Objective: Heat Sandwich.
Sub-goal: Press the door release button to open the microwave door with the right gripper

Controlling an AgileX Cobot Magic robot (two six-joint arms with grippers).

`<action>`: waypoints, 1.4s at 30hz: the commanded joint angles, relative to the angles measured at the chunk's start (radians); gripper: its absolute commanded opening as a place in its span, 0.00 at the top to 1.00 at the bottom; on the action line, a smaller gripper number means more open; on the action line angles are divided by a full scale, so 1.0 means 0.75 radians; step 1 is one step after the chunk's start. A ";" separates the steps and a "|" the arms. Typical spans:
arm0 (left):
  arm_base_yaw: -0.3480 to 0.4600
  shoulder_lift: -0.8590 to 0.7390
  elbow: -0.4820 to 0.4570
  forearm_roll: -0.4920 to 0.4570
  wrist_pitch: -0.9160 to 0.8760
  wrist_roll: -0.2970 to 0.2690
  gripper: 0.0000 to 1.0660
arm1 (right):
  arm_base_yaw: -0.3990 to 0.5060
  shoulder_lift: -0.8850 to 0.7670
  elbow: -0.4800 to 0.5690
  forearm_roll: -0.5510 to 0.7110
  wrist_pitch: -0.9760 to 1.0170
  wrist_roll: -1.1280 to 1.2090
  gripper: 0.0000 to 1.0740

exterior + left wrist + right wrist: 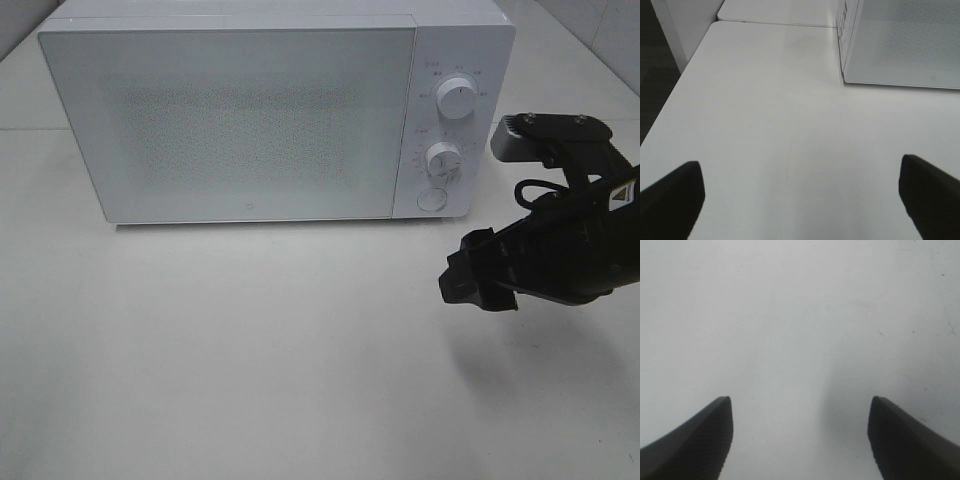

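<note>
One microwave (230,120), two knobs (458,98), one round button (432,199), one table (250,350), one left gripper (801,200), one right gripper (800,432).

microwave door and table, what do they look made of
Door: likely white glass or glossy plastic, judging by the smooth face with a fine dotted screen. Table: probably matte white laminate; flat, even surface with faint scuffs and a soft sheen.
</note>
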 commanded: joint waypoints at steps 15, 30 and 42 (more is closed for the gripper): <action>0.004 -0.036 0.005 -0.011 -0.011 0.001 0.05 | -0.008 -0.536 -0.089 -0.248 0.515 0.021 0.31; 0.004 -0.036 0.005 -0.011 -0.011 0.001 0.05 | -0.008 -1.127 -0.080 -0.400 0.905 0.125 0.31; 0.004 -0.036 0.005 -0.011 -0.011 0.001 0.05 | -0.199 -1.545 0.043 -0.475 1.047 0.177 0.31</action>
